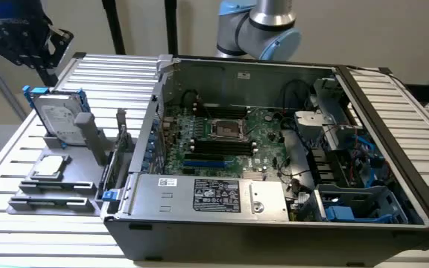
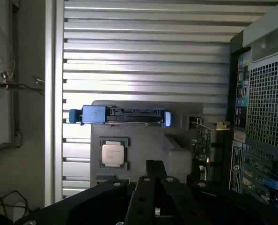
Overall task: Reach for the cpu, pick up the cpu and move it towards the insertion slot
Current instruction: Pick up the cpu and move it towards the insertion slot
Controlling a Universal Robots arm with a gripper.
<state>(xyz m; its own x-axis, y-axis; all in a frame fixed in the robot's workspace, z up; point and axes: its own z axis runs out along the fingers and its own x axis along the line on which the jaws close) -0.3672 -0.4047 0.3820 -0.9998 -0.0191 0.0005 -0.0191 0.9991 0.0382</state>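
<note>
Your gripper [image 1: 22,34] hangs high in the air and touches nothing. Whether it is spread or pressed together you cannot tell from either view; in the wrist view its dark body [image 2: 155,187] sits in the foreground with nothing visible in it.

The cpu [image 1: 48,166] lies flat, well below the gripper, in a square recess of the grey holder [image 1: 69,192]. In the wrist view the cpu [image 2: 113,153] is near the gripper, just beyond it. Between them in height, the hard drive [image 1: 56,118] stands on edge in its blue frame on the same holder. The insertion slot [image 1: 227,129] is well apart from the gripper, toward the exterior view's right, on the green board inside the open computer case [image 1: 274,245].

You can count one cpu, one hard drive and one insertion slot.

A white-and-black label [image 1: 216,195] sits on the silver box at the case's near edge; its writing is too small to read. The print on the cpu's top is also unreadable.
</note>
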